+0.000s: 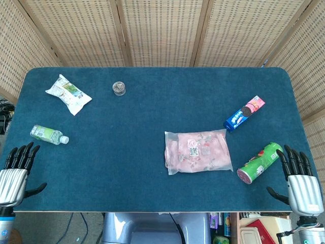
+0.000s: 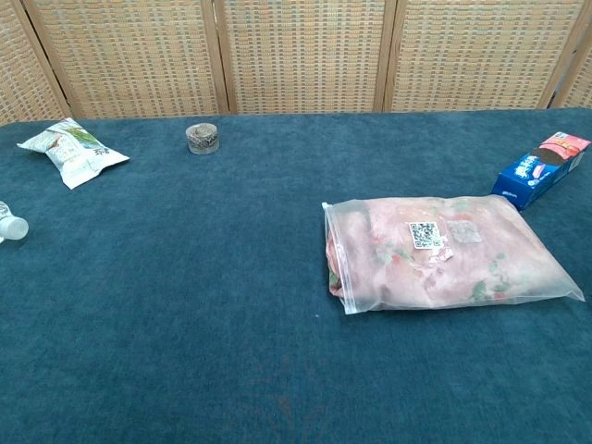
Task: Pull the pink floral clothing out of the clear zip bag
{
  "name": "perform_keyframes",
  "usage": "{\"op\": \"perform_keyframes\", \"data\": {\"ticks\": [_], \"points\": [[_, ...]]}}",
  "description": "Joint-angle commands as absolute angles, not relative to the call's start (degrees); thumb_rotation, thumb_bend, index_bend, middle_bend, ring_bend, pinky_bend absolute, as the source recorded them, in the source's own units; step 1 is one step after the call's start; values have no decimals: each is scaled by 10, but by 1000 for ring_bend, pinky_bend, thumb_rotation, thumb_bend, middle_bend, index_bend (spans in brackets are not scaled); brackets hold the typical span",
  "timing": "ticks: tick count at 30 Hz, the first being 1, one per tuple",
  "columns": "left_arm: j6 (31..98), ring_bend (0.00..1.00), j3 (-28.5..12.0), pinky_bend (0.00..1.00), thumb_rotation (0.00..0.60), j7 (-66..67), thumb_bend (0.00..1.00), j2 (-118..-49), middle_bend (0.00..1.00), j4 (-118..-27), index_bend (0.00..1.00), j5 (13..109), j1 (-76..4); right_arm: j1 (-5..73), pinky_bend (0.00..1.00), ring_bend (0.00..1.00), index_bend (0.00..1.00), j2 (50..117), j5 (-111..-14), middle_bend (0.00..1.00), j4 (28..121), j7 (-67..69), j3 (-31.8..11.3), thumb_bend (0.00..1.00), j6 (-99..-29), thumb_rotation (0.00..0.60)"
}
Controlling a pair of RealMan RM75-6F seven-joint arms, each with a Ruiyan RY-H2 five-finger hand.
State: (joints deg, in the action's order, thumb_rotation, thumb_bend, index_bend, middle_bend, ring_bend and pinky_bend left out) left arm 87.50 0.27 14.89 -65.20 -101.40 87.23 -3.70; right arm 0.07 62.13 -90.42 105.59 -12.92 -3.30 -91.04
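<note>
The clear zip bag (image 1: 198, 152) lies flat on the blue desk (image 1: 142, 117), right of the middle and toward the near edge. The pink floral clothing (image 2: 435, 254) is folded inside it, filling the bag, with a small QR label (image 2: 425, 235) showing on top. The bag's far right corner touches a blue cookie box.

The left hand (image 1: 15, 170) hovers over the near left corner of the desk, fingers spread and holding nothing. The right hand (image 1: 299, 178) hovers over the near right corner, fingers likewise spread and empty, just beside a green tube of crisps (image 1: 260, 162) lying on its side.

The blue cookie box (image 1: 245, 113) lies near the right edge, beyond the bag. Toward the far left corner lies a white snack packet (image 1: 68, 94), with a small round jar (image 1: 119, 88) near it. A green-labelled water bottle (image 1: 49, 135) lies by the left edge.
</note>
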Motion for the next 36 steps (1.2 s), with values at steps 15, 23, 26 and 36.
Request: {"op": "perform_keyframes", "data": {"ticks": [15, 23, 26, 36], "points": [[865, 0, 0, 0, 600, 152, 54, -655, 0, -1011, 0, 875, -41, 49, 0, 0, 0, 621, -919, 0, 1066, -129, -32, 0, -834, 600], [863, 0, -4, 0, 600, 162, 55, -660, 0, -1012, 0, 869, -42, 175, 0, 0, 0, 632, -889, 0, 1072, -128, -77, 0, -663, 600], [858, 0, -8, 0, 600, 164, 55, -661, 0, -1011, 0, 858, -44, 228, 0, 0, 0, 654, -838, 0, 1058, -152, -98, 0, -586, 600], [826, 0, -21, 0, 600, 171, 54, -668, 0, -1000, 0, 817, -57, 349, 0, 0, 0, 774, -667, 0, 969, -265, -130, 0, -470, 600]]}}
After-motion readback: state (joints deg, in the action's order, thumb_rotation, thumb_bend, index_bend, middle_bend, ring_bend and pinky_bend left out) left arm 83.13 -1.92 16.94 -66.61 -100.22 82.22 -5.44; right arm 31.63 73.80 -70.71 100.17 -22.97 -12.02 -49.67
